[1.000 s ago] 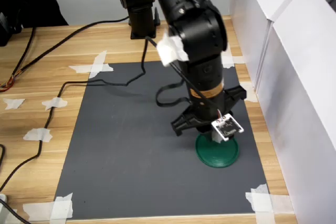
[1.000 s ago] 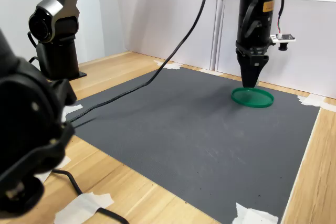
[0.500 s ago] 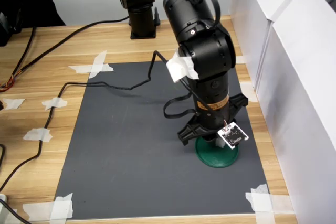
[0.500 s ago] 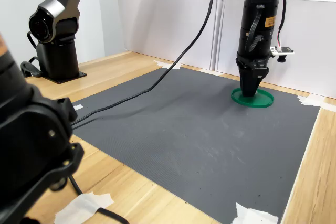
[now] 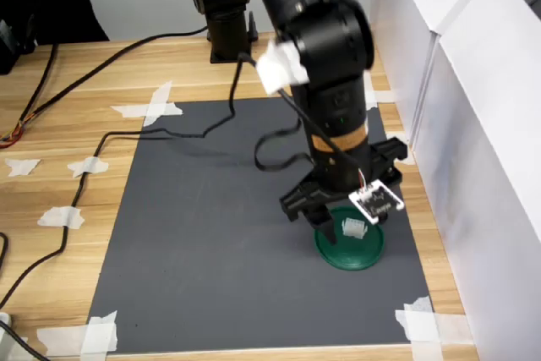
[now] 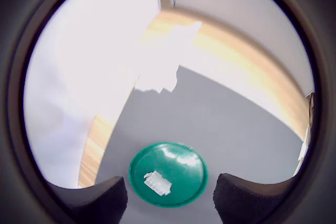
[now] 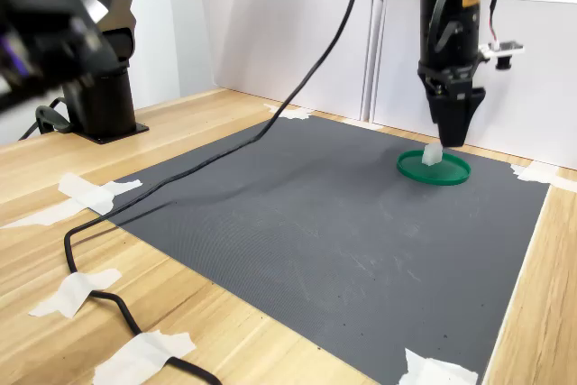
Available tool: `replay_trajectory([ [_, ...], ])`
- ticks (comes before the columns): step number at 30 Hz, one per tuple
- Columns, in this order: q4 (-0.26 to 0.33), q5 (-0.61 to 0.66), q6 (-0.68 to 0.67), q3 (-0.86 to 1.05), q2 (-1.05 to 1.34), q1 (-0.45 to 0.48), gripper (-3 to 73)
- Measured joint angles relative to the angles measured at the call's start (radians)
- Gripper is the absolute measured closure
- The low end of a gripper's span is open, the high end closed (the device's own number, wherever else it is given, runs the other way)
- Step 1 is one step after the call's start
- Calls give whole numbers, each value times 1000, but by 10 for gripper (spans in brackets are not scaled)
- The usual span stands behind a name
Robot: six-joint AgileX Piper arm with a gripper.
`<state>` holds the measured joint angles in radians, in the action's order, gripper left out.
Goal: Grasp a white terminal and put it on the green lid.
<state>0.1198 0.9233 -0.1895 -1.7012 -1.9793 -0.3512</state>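
The white terminal (image 5: 353, 227) lies free on the green lid (image 5: 365, 253), which rests on the dark mat near the first exterior view's right edge. My gripper (image 5: 326, 224) hangs just above the lid, pointing down, with nothing in it. In the wrist view the two fingertips (image 6: 94, 199) stand wide apart, and the white terminal (image 6: 157, 182) lies on the green lid (image 6: 181, 169) between and below them. In the second exterior view the gripper (image 7: 453, 137) hovers over the white terminal (image 7: 433, 155), which stands on the green lid (image 7: 451, 171).
A dark grey mat (image 5: 211, 234) is taped to the wooden table with white tape pieces (image 5: 150, 107). A black cable (image 5: 127, 133) crosses its far left part. White panels (image 5: 473, 150) wall off the first exterior view's right. The arm's base (image 5: 224, 6) stands at the back.
The gripper had come down onto the lid; now it has risen a little and opened, and the white terminal shows lying on the lid.
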Motion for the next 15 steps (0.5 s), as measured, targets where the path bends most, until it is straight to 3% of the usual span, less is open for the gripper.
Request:
replay_trajectory([
  [4,0,-76,0,84,168,56,152],
  [11,19,-293,0,380,512,232,615],
  [15,27,-488,-1,598,742,339,696],
])
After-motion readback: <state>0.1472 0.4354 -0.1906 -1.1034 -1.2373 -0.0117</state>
